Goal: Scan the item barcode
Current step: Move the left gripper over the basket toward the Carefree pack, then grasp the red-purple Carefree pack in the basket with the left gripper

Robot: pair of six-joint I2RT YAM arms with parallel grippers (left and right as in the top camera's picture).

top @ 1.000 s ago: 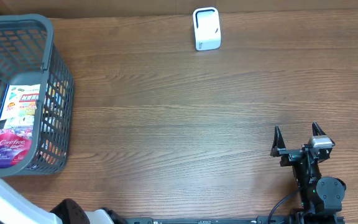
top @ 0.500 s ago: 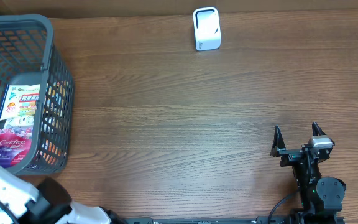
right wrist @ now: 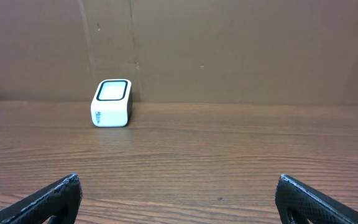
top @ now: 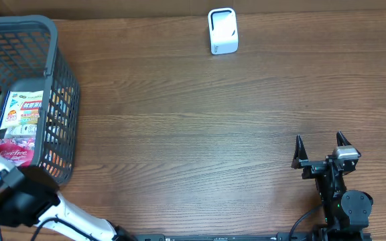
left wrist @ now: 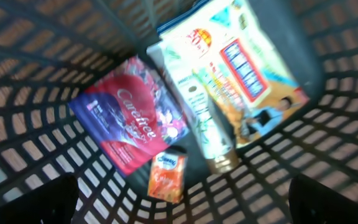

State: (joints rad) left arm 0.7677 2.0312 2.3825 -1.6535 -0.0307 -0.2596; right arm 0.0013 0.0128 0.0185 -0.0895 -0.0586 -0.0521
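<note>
My left gripper (left wrist: 180,204) hung wide open over the basket (left wrist: 30,68), the red pack (left wrist: 132,124) lying just ahead between my fingers. I judged it best to drop straight, clear of the tube (left wrist: 211,134), and pinch its edges.

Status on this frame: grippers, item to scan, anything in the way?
Left gripper open, empty, above the basket. Right gripper open, empty, well short of the scanner. Packets in basket, none picked. Nothing blocking the scanner.
</note>
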